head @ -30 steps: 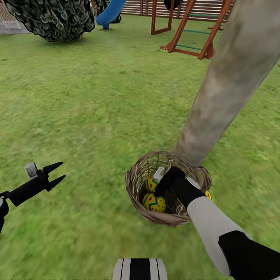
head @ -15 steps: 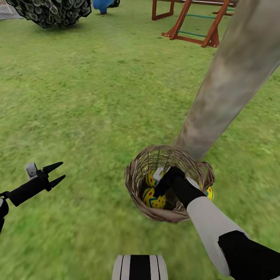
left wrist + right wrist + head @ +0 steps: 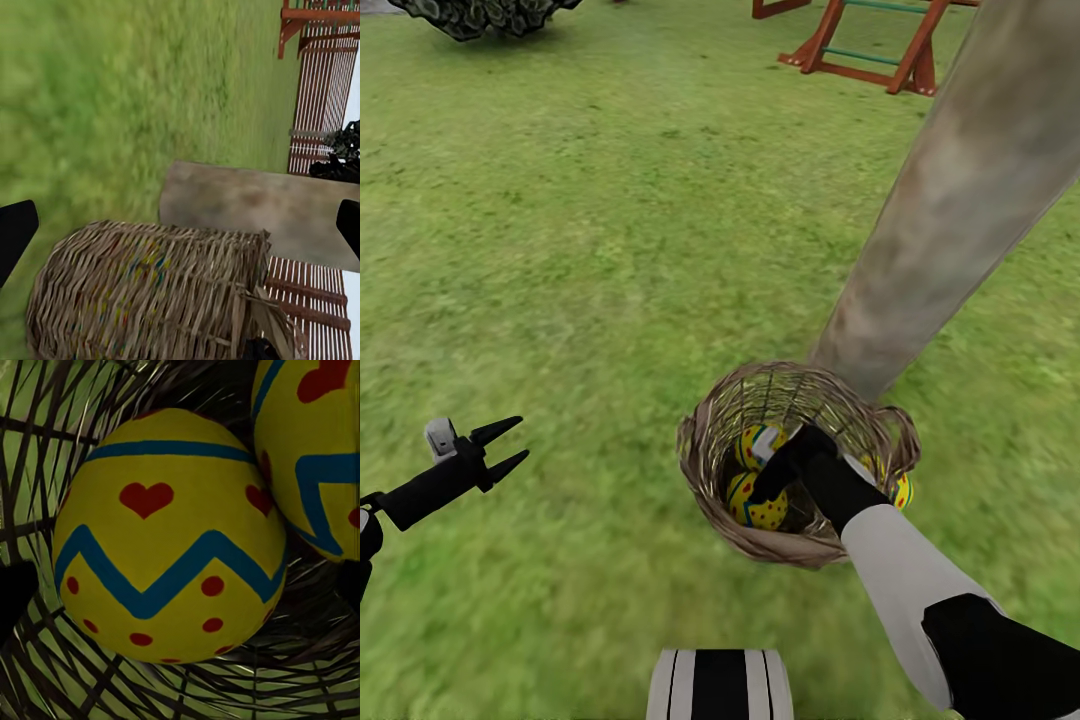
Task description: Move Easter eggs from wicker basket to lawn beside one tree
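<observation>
The basket (image 3: 797,466), with eggs (image 3: 758,503) inside, is set on patchy lawn (image 3: 580,260) against the trunk (image 3: 950,215); the right gripper (image 3: 765,480) is lowered into it, grip indiscernible; the left gripper (image 3: 508,447) is spread

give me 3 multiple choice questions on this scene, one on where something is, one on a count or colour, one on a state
1. Where is the wicker basket?
A. at the tree trunk's foot
B. under the playset
C. beside the bush

2. How many eggs lie inside the basket?
A. none
B. two
C. five

3. The left gripper is
A. shut on an egg
B. open, holding nothing
C. inside the basket

Answers:
1 A, the basket sits on the lawn against the trunk's base.
2 B, two eggs show inside; a third lies outside.
3 B, its fingers are spread over grass.
</observation>
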You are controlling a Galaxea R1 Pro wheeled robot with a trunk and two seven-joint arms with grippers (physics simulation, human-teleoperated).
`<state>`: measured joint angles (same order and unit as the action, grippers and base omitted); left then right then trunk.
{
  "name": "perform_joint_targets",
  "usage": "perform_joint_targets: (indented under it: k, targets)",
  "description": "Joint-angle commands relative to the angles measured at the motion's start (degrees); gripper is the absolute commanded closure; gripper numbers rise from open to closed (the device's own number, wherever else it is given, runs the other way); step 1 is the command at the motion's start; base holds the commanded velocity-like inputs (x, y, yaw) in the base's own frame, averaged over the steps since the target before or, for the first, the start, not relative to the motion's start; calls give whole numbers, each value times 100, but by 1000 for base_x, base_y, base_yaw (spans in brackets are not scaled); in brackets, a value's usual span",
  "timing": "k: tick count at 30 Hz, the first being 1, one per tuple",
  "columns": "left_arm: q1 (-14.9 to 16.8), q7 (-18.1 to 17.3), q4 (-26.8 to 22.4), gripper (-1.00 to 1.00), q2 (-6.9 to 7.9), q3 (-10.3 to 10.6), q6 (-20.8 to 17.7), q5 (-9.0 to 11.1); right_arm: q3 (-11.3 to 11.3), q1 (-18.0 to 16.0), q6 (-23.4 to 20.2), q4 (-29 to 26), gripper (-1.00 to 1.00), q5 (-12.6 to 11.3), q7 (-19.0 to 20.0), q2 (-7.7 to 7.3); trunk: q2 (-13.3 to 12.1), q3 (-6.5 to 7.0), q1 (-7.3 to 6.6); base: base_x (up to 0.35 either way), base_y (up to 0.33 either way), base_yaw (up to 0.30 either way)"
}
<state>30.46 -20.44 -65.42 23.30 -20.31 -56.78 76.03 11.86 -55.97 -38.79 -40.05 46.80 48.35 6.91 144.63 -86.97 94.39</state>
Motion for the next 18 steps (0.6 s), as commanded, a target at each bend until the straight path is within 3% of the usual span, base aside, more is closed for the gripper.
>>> perform_joint_targets:
  k: [1, 11, 18]
  targets:
    - [4, -39, 3, -100, -1, -8, -26, -35, -22, -2, -13, -20, -100, 52, 44, 2, 1, -4, -1, 0, 0, 0]
    - [4, -39, -2, -100, -9, -5, -26, -33, -113, -2, -26, -116, -100, 49, 34, 4, 15, -225, 25, 0, 0, 0]
    - [-74, -56, 38, -100, 34, -14, -26, -26, -85, -15, -32, 75, -100, 36, 102, -22, 15, -224, 25, 0, 0, 0]
